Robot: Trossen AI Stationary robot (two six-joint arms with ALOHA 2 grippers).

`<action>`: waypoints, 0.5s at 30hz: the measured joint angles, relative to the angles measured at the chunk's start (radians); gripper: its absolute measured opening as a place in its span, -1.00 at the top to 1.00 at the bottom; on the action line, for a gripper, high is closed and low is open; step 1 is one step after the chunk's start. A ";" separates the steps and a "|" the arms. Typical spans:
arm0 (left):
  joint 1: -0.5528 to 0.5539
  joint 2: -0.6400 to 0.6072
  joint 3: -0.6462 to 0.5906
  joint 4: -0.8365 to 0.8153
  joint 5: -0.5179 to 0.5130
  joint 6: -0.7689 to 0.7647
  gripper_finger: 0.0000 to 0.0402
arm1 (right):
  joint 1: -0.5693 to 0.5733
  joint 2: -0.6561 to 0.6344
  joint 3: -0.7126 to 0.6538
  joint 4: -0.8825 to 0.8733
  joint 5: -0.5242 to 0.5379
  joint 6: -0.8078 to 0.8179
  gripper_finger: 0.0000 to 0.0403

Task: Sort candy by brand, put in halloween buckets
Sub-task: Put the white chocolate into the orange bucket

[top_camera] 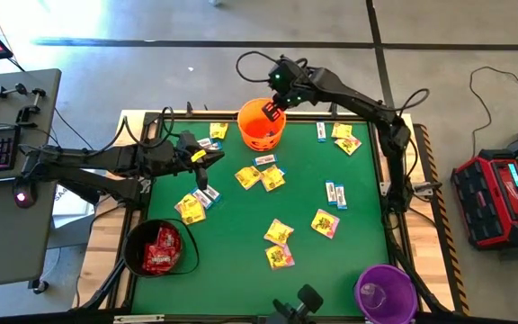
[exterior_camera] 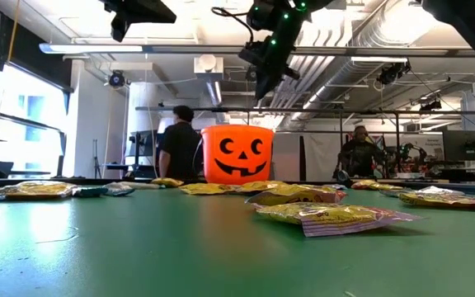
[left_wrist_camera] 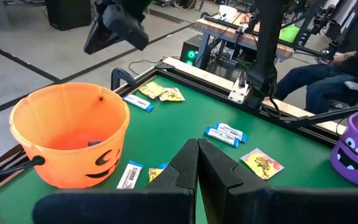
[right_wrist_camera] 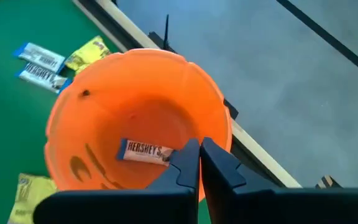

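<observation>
The right gripper's (right_wrist_camera: 199,163) fingers were pressed together and empty, hanging just above the orange bucket (top_camera: 261,124) at the table's (top_camera: 241,243) far edge. One white-and-blue packet (right_wrist_camera: 145,152) lay on that bucket's floor. The left gripper (left_wrist_camera: 197,163) was closed too, holding nothing, poised over the mat near the left edge. Yellow and white-and-blue candy (top_camera: 278,232) lay scattered across the green. The black bucket (top_camera: 158,248) with red packets sat at the near left corner, the purple bucket (top_camera: 386,293) at the near right.
</observation>
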 joint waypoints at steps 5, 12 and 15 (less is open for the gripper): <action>0.000 0.000 0.000 -0.001 0.000 0.000 1.00 | 0.001 -0.033 -0.124 0.060 0.002 0.040 1.00; 0.000 0.000 0.000 -0.006 0.000 -0.011 1.00 | 0.022 -0.234 -0.445 0.245 0.013 0.144 1.00; 0.000 0.000 0.000 -0.006 0.000 -0.012 1.00 | 0.037 -0.356 -0.595 0.301 0.042 0.208 1.00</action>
